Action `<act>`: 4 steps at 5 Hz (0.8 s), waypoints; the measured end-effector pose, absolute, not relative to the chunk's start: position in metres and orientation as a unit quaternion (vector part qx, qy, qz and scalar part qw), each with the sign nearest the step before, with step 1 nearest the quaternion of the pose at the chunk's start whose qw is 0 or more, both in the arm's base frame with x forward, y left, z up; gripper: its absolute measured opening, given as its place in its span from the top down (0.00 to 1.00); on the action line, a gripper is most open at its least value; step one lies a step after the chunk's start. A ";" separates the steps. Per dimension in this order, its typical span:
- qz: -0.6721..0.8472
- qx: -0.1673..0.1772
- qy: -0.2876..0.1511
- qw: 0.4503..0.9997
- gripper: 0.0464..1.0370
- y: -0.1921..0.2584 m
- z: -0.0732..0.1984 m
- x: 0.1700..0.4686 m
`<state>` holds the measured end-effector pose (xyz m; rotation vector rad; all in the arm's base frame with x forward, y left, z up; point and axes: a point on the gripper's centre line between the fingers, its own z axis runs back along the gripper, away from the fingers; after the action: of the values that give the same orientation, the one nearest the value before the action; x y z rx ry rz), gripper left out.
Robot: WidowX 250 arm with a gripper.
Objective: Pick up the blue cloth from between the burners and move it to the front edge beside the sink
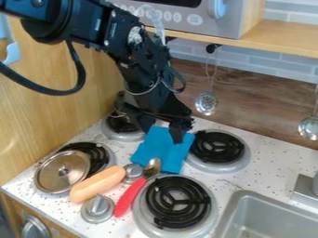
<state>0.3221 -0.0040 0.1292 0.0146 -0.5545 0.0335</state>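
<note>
Blue cloth (162, 148) lies on the pale speckled worktop (239, 179) just below the middle of the view; its top edge is partly hidden by the end effector (162, 131), and whether the two touch is hard to make out. Taking the cloth as the centre of a clock with twelve toward the top of the view, the far burner (115, 136) at ten o'clock is largely covered by the end effector, and the burner (95, 152) at nine is partly hidden by a round metal lid (55, 179). The sink (231, 211) toward five o'clock is cut off by the view's edges, as are the ladle (308, 128) near three and the oven (233, 28) toward twelve. The black arm (127, 44) comes in from eleven o'clock, slants down toward the middle, then bends so that the end effector points down, its two fingers apart in a released state over the cloth's upper part. A cable (79, 69) loops below the arm's upper stretch. At three o'clock, beside the cloth, sits a black coil burner (217, 148), with another (178, 202) at six. A spoon (138, 186) with a red handle lies toward seven, its metal bowl near the cloth's lower edge, and an orange-tan sausage (97, 184) lies at eight, close by a metal knob (132, 171). A slotted ladle (206, 103) hangs at one o'clock.
</note>
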 end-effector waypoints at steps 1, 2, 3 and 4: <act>0.019 0.007 -0.265 0.964 0.05 -0.004 0.123 0.322; 0.028 0.030 -0.241 0.970 0.05 0.009 0.106 0.330; 0.059 0.059 -0.222 0.972 0.05 0.035 0.090 0.344; 0.073 0.083 -0.218 0.970 0.05 0.050 0.071 0.361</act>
<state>0.3611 0.0501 0.0713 0.1676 -0.4402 0.1472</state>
